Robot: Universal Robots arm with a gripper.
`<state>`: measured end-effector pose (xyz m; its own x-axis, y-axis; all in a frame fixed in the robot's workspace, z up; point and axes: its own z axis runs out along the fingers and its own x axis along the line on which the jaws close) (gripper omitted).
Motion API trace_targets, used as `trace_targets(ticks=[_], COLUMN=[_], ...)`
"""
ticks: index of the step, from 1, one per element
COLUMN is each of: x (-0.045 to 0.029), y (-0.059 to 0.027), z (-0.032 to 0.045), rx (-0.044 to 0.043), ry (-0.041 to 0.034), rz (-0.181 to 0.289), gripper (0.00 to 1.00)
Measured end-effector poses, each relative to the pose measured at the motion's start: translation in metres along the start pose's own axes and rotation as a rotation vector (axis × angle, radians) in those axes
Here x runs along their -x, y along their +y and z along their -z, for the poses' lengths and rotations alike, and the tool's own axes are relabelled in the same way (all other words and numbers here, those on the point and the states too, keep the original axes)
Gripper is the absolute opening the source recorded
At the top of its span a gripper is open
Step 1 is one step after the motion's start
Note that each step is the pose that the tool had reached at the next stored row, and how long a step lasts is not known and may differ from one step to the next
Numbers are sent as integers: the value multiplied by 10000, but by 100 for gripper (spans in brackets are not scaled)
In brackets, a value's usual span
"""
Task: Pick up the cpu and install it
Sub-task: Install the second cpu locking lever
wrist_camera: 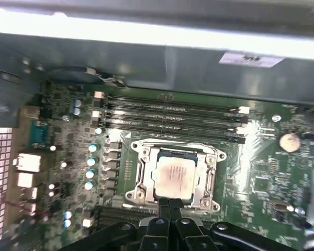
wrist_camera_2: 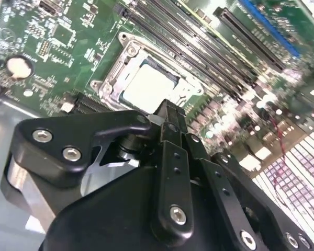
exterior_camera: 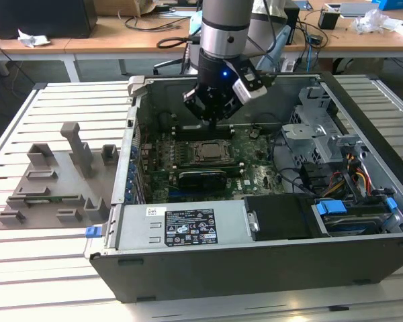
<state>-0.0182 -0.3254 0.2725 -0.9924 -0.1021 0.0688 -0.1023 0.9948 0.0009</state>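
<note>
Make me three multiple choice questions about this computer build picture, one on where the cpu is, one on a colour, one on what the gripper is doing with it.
1. Where is the cpu?
A. In the socket frame on the motherboard
B. On the grey fixture outside the case
C. Between the gripper's fingers

2. What colour is the motherboard?
A. Red
B. Green
C. White

3. How does the gripper relate to the cpu?
A. Carrying it
B. Above it, not holding it
C. Far outside the case

Answers:
1 A, both wrist views show the silver chip inside the metal frame.
2 B, the board is green.
3 B, the gripper hangs over the seated chip.
</note>
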Motion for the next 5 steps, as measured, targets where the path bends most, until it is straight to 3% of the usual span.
trace_targets(ticks=[5], x=[-2], y=[0], z=[29], rx=[8], ry=[-1], rz=[0], gripper=[11])
